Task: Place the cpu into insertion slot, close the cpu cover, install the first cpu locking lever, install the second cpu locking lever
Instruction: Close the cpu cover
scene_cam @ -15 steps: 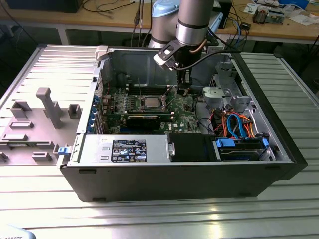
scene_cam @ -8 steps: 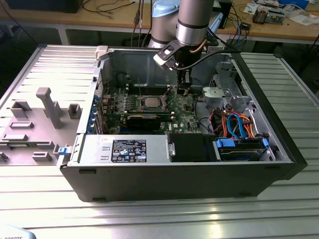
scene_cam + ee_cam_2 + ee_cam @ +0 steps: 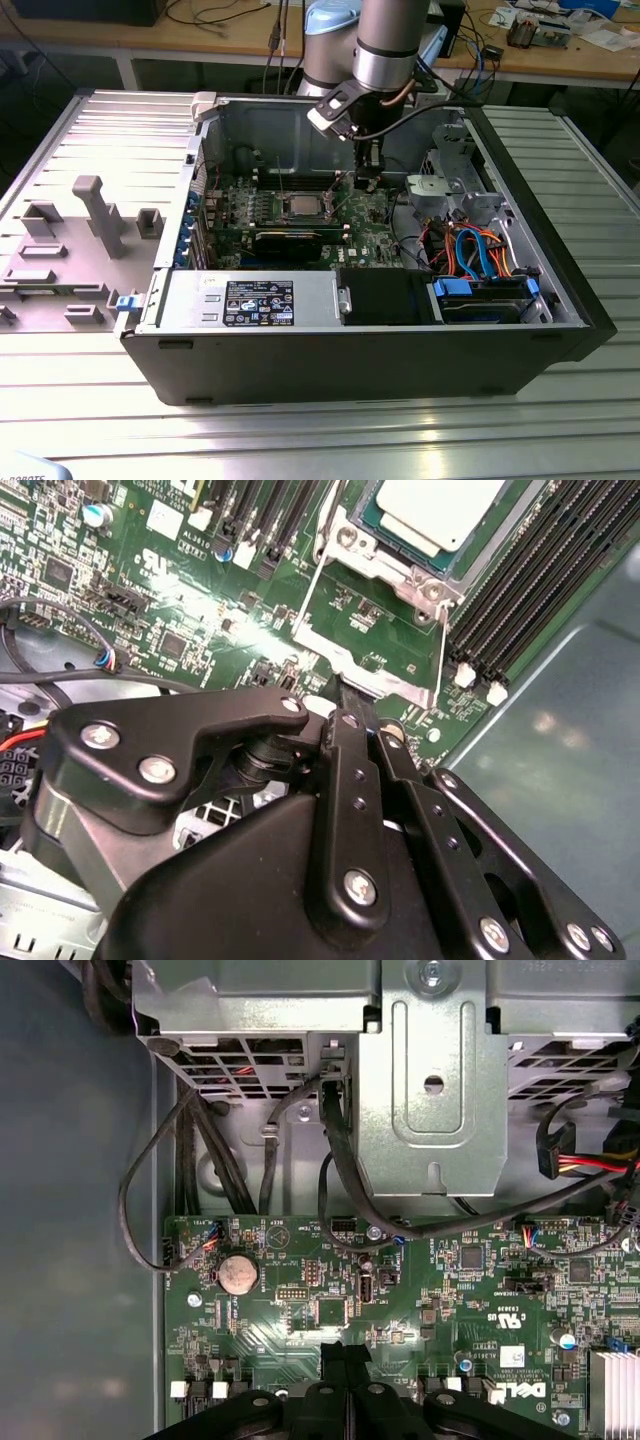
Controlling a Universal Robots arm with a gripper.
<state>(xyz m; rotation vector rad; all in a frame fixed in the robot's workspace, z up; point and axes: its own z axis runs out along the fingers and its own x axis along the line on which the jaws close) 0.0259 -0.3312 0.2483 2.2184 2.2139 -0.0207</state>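
Note:
The cpu (image 3: 300,207) lies flat in the insertion slot (image 3: 283,208) on the green motherboard (image 3: 375,235). In the second wrist view its pale top (image 3: 440,505) shows beside the silvery cpu cover (image 3: 352,540), which lies swung open. The cover's two thin sides run from the socket's corners toward me. My gripper (image 3: 367,180) hangs low over the board just to the exterior view's right of the socket. Its black fingers are shut together (image 3: 342,692) (image 3: 345,1352) at the edge of the socket's metal plate, with nothing visible between them.
Black memory slots (image 3: 540,590) flank the socket, with the case wall (image 3: 560,760) beyond. A metal drive cage (image 3: 430,1080), black cables (image 3: 340,1160) and a coin battery (image 3: 238,1274) lie ahead. The power supply (image 3: 250,300) and blue-orange cables (image 3: 480,250) line the front. A grey fixture (image 3: 80,240) stands outside.

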